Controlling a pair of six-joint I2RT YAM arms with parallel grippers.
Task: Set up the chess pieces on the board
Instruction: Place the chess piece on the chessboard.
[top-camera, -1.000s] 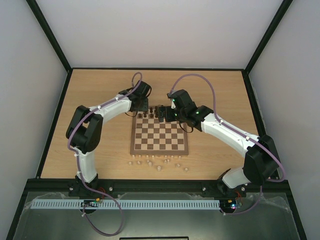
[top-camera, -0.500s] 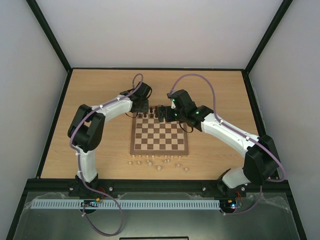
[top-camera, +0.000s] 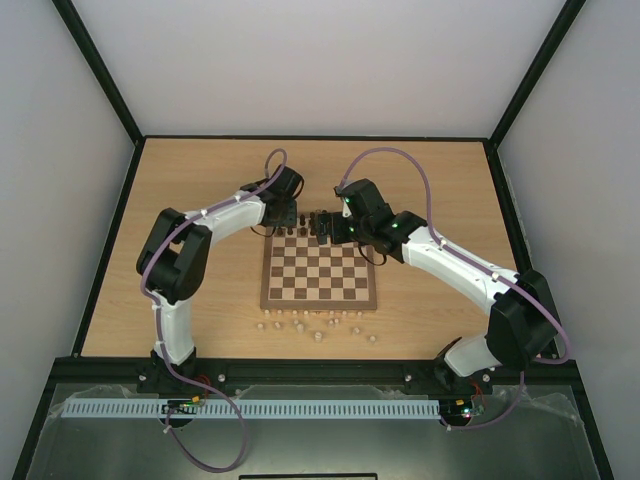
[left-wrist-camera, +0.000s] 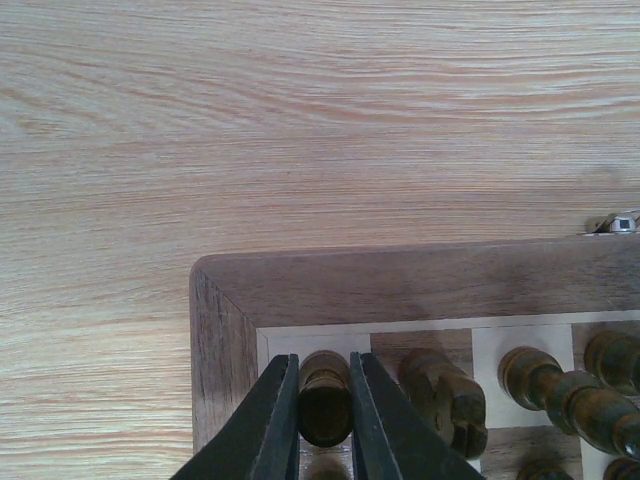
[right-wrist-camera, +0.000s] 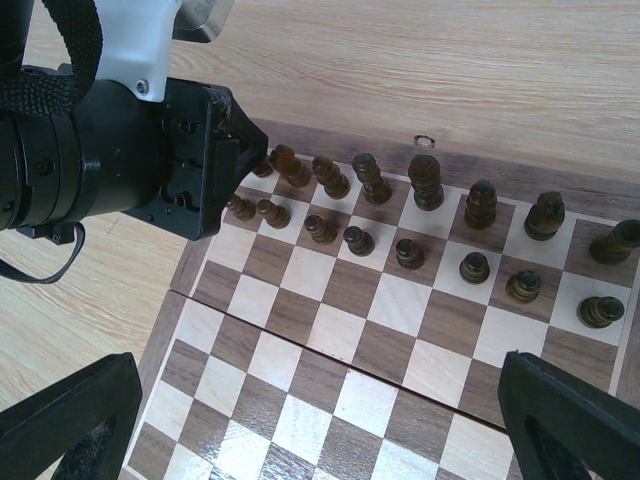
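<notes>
Hardly anything has moved since before. The left tool (left-wrist-camera: 322, 365) is squeezed shut on a tiny dark chess piece (left-wrist-camera: 325, 410) at the board (left-wrist-camera: 300, 285)'s far left corner. The right tool (right-wrist-camera: 318, 365) hangs wide open, empty. That piece looks light, smooth and tippy, so pinch its middle.

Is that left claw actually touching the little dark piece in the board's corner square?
Touching. In the left wrist view, both fingers of the left gripper press against the sides of the dark piece, no gap.
</notes>
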